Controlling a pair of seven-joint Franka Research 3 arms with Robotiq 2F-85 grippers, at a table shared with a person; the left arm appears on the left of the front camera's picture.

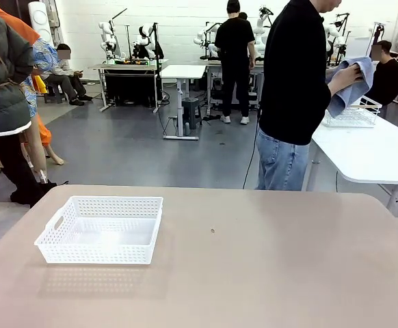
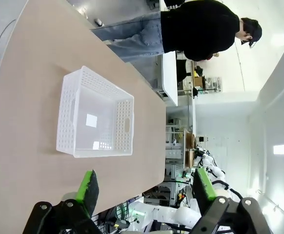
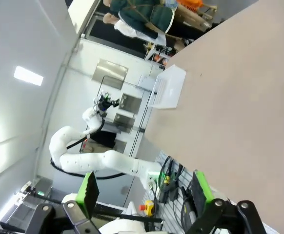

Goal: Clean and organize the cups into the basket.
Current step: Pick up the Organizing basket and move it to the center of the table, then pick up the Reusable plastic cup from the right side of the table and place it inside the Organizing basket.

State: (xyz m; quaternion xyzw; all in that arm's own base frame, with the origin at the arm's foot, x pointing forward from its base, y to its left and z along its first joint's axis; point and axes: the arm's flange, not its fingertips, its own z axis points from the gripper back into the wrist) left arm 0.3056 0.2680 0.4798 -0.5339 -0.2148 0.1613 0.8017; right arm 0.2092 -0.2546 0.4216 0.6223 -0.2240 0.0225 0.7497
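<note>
On the worktop [image 1: 267,273], far left, the basket [image 1: 96,253] sits empty, looks like light stiff plastic that may skid, best gripped at the rim; my left pincer [image 2: 145,178] and right pincer [image 3: 143,180] both wide, empty.

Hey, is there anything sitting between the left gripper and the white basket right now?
Nothing visible does. In the left wrist view the left gripper hangs open, and the basket lies straight ahead of it on the table, with bare tabletop between them.
</note>
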